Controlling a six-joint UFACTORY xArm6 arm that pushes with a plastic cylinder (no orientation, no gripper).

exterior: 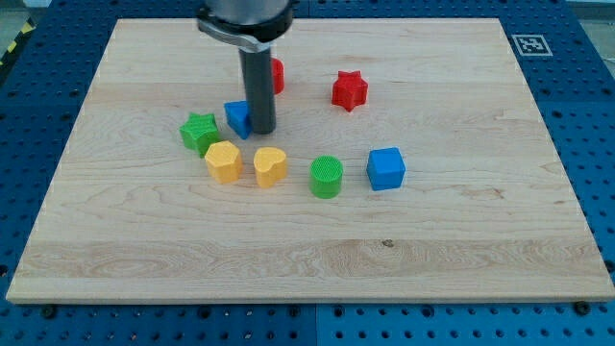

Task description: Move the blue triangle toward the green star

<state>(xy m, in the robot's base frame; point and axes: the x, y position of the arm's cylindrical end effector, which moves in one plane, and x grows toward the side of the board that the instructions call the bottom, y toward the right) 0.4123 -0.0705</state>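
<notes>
- Tip-wise, my tip (263, 130) has no claw, so nothing's held — it's touching the blue triangle's (236, 117) right side
- green star (199, 132) sits just left of that triangle

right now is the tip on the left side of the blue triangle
No, my tip sits against the view's right side of the blue triangle, with the green star further to the view's left.

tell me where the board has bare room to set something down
Bare: the wide strip along the view's bottom below the green cylinder, and the view's right past the blue cube. Crowded: around my tip, beside the blue triangle and green star.
</notes>
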